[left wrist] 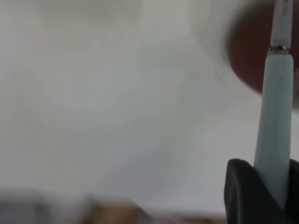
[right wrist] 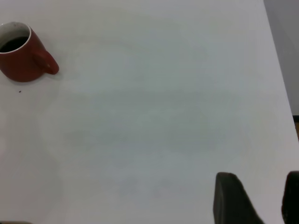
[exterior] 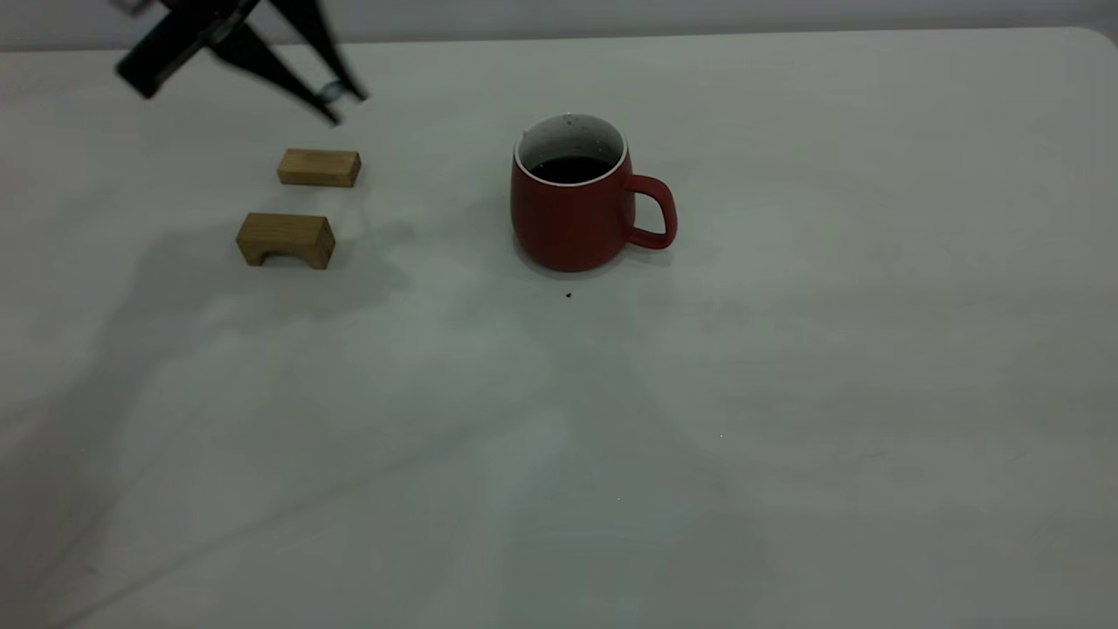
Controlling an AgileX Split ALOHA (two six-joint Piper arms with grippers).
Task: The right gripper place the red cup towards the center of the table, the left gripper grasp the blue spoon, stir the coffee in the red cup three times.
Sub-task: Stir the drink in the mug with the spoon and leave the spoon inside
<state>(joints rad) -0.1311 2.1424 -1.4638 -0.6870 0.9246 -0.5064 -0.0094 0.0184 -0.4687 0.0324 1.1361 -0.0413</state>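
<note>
Off-white and matte, the wide worktop (exterior: 786,393) carries a dark red rounded mug with a white interior and loop handle, the red cup (exterior: 572,214), standing upright near the middle with dark, almost black coffee (exterior: 572,169) low inside it. The left gripper (exterior: 336,100), black with tapered fingers, hangs at the far left edge above two tan wooden blocks (exterior: 301,205), well apart from the cup; its wrist view shows it pinching the slim blue spoon (left wrist: 273,140) by the pale handle, the grey metal neck pointing away toward the cup. The right gripper (right wrist: 261,200) sits far off to the cup's handle side, its black fingers spread and holding nothing. The pinch looks to sit low on the handle, so the spoon could pivot or slip when its bowl meets the cup wall. A misjudged descent could strike the white rim and tip or shove the cup, spilling coffee. Stirring too briskly could also splash.
</note>
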